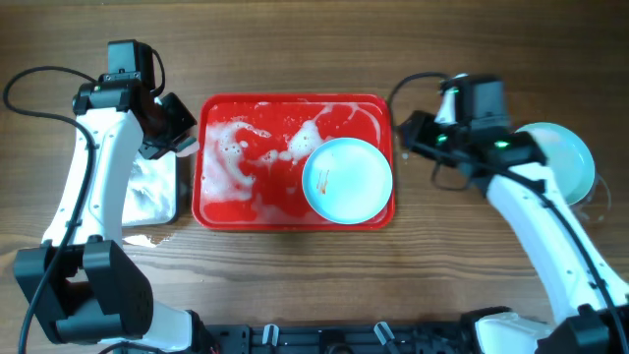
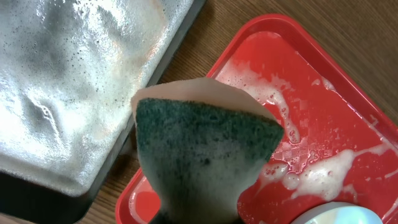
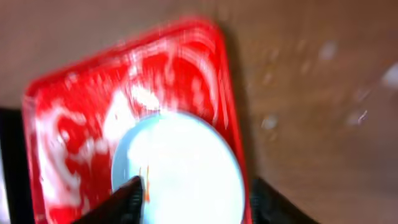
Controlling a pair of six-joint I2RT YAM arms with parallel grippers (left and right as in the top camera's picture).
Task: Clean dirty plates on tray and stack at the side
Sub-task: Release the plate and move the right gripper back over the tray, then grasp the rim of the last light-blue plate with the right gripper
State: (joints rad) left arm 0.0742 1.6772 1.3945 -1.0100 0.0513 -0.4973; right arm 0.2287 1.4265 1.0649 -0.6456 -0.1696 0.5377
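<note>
Overhead: foamy red tray (image 1: 226,211) mid-frame, with one plate (image 1: 347,179) in its lower right. A second plate (image 1: 575,162) sits on the bench (image 1: 295,285) at far right, partly under the right arm.
Left wrist: left jaws clamped on green sponge (image 2: 199,155), low centre, between metal tray (image 2: 62,93) and red tray.
Right wrist: blurred. Right jaws apart, fingers (image 3: 124,202) above and to the right of the plate, not touching it.

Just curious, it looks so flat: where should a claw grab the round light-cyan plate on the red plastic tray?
Probably its thin rim, from above, at the edge facing the middle of the red plastic tray: the round light-cyan plate lies flat, and its right edge crowds the tray's rim.
</note>
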